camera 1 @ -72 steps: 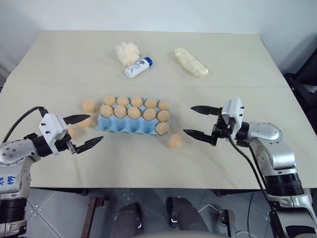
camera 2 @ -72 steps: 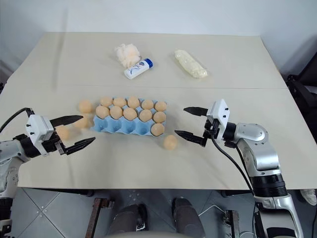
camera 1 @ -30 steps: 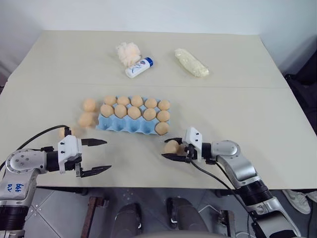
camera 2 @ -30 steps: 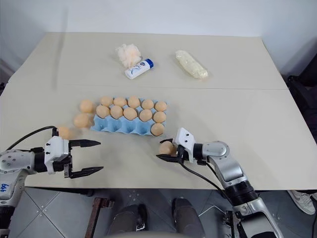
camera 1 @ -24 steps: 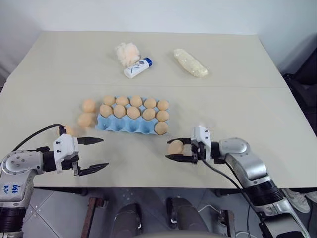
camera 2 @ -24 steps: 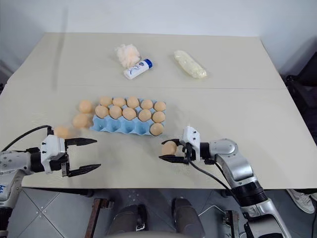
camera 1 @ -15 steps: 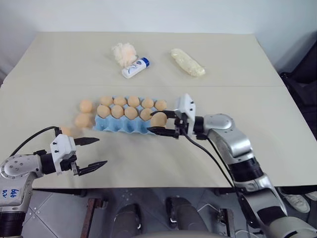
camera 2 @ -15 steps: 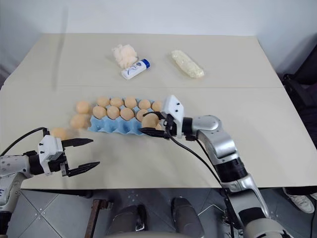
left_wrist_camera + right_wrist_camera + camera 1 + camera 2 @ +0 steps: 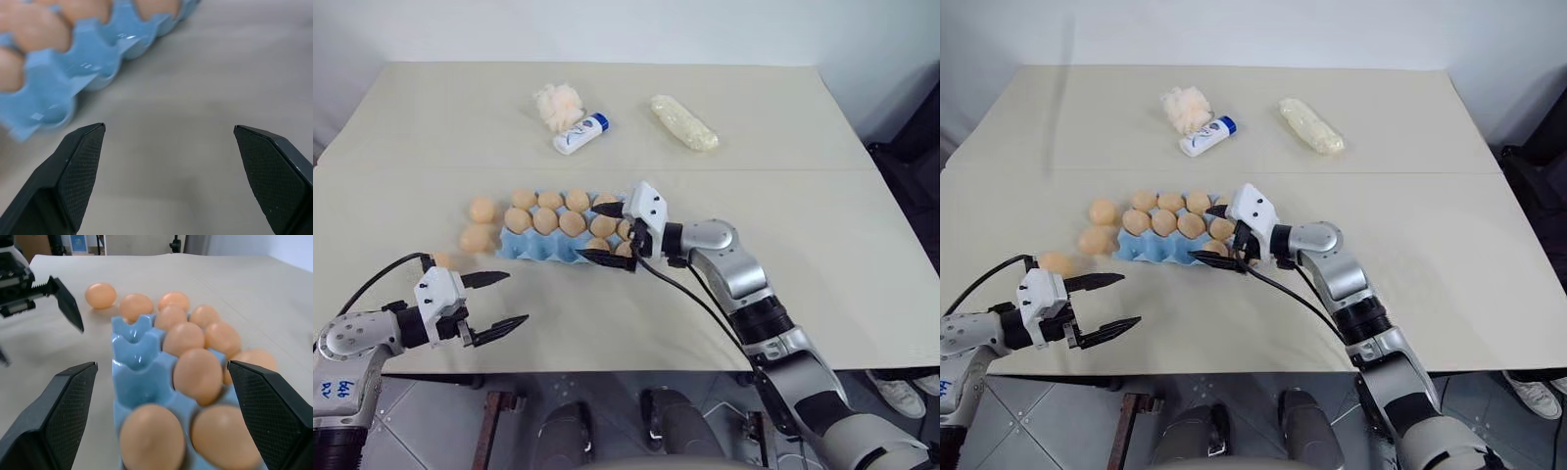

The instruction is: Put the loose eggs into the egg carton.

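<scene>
**Inspector:** Beige surface (image 9: 783, 137), seam running across it, pale wall behind. Where does the carton stand?

**Assistant:** The egg carton (image 9: 540, 247) sits left of centre in the frame, light blue, its cups holding eggs in the two rows nearer the far edge and at the right end. The near row is mostly bare, as the right wrist view shows.

**Inspector:** Loose eggs?

**Assistant:** Three loose eggs (image 9: 481, 210) lie on the surface left of the carton: one beside its far left corner, one just below that (image 9: 475, 238), one lower still near the left gripper (image 9: 441, 259).

**Inspector:** Right gripper?

**Assistant:** The right gripper (image 9: 604, 232) is over the carton's right end, pointing toward frame left. Its jaws are spread wide, released, nothing between them; eggs sit in the cups directly beneath.

**Inspector:** Left gripper?

**Assistant:** The left gripper (image 9: 505, 300) is at lower left, apart from the carton's near left corner, jaws parted and empty over bare surface.

**Inspector:** Other items?

**Assistant:** At upper centre, a fluffy peach-white puff (image 9: 555, 104) touching a white bottle (image 9: 579, 134) with a blue cap, and to their right a pale yellow wrapped bundle (image 9: 684, 122).
</scene>
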`<state>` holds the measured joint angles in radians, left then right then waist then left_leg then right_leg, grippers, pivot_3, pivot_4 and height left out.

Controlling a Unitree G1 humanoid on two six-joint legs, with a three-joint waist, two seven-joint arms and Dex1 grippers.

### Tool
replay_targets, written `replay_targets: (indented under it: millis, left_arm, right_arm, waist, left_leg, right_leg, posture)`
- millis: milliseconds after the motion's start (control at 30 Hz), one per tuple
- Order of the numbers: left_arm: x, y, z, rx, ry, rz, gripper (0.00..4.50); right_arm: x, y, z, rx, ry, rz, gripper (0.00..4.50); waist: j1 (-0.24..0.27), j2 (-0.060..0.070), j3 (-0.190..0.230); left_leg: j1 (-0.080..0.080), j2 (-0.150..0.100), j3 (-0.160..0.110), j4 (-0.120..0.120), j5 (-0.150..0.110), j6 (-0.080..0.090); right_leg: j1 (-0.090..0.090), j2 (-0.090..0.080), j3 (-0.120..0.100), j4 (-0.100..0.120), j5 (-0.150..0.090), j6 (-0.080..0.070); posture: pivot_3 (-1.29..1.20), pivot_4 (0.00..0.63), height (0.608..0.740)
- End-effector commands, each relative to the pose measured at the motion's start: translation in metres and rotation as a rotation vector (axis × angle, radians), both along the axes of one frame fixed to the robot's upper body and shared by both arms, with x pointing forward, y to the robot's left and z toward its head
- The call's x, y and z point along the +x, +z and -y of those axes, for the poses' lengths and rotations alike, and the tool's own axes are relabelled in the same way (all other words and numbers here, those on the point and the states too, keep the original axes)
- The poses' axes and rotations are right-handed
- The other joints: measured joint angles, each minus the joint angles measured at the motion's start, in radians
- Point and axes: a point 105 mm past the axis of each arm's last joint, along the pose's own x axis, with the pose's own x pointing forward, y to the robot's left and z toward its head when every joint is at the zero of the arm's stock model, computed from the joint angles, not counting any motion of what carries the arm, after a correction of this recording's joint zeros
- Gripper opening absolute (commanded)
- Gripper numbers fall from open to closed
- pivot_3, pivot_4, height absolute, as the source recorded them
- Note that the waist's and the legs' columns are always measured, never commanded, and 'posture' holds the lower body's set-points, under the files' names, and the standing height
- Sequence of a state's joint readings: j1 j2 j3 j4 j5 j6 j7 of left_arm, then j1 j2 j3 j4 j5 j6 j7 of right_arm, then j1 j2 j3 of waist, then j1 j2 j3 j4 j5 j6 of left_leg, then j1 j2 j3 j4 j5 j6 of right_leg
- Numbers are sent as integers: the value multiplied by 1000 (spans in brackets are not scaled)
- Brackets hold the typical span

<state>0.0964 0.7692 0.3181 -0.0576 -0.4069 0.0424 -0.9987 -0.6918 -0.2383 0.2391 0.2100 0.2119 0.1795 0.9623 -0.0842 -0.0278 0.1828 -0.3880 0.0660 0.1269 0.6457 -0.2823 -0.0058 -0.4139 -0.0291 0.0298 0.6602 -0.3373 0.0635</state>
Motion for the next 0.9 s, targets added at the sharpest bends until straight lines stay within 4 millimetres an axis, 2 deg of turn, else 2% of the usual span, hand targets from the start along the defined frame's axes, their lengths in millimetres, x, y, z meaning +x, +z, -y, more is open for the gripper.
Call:
replay_targets:
  millis: [33, 167, 333, 433, 567, 733, 900]
  left_arm:
    - [0, 23, -28, -62, 206, 123, 4500]
    - [-19, 16, -59, -132, 424, 134, 4500]
    - [-38, 7, -76, -202, 573, 134, 4500]
    - [-41, 9, -85, -227, 650, 180, 4500]
    - [-29, 20, -97, -239, 731, 250, 4500]
    - [-1, 18, -103, -187, 753, 233, 4500]
    - [28, 15, -87, -186, 669, 184, 4500]
  right_arm:
    - [-14, 20, 30, 91, 40, 79, 4474]
    - [-30, 20, 56, 127, 91, 92, 4474]
    - [-40, 9, 69, 80, 134, 90, 4474]
    - [-43, 8, 69, 78, 157, 92, 4474]
    - [-46, 10, 63, 83, 187, 97, 4474]
    - [-49, 4, 58, 61, 199, 93, 4474]
    - [-49, 5, 57, 64, 193, 89, 4474]
  waist:
    - [2, 0, 0]
    - [-5, 0, 0]
    - [0, 0, 0]
    - [2, 0, 0]
    - [8, -1, 0]
    - [8, -1, -1]
    - [6, -1, 0]
  left_leg:
    - [0, 0, 0, 0, 0, 0]
    - [1, 0, -1, 0, 0, 0]
    - [3, 0, -1, 0, 0, 0]
    - [3, 0, -1, 1, 1, 0]
    - [3, -1, -2, 1, 1, -1]
    - [3, -1, -2, 0, 3, 1]
    - [2, -1, -3, 0, 1, 0]
  right_leg:
    - [0, 0, 0, 0, 0, 0]
    - [1, 0, 0, -1, 0, 0]
    - [3, 1, 0, 0, 0, 0]
    - [3, 0, 0, 0, 0, 0]
    - [4, -1, -1, 0, 1, -1]
    - [4, -1, -2, 0, 1, -1]
    - [3, -2, -4, -1, 1, -1]
  posture:
    - [0, 150, 740]
    - [0, 150, 740]
    - [0, 150, 740]
    - [0, 150, 740]
    - [0, 150, 740]
    - [0, 150, 740]
    - [0, 150, 740]
